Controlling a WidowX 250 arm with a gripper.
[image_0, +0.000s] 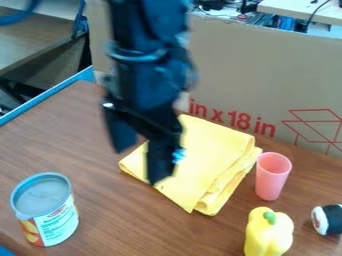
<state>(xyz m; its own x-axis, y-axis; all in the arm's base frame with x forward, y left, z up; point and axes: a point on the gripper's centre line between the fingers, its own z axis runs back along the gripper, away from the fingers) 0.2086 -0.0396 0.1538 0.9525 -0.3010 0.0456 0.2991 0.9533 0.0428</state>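
on table (129, 215): one can (53, 225), one cloth (200, 160)

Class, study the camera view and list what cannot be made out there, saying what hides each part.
All in the camera view:
Cloth: part is hidden behind the gripper.
Pepper: lower end cut off by the bottom edge.
Sushi: right end cut off by the right edge.
Cup: inner bottom hidden by its near wall.
Can: far side hidden by its own body.

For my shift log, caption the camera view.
Open black gripper near a folded yellow cloth, with can, pink cup, yellow bell pepper and sushi roll around.
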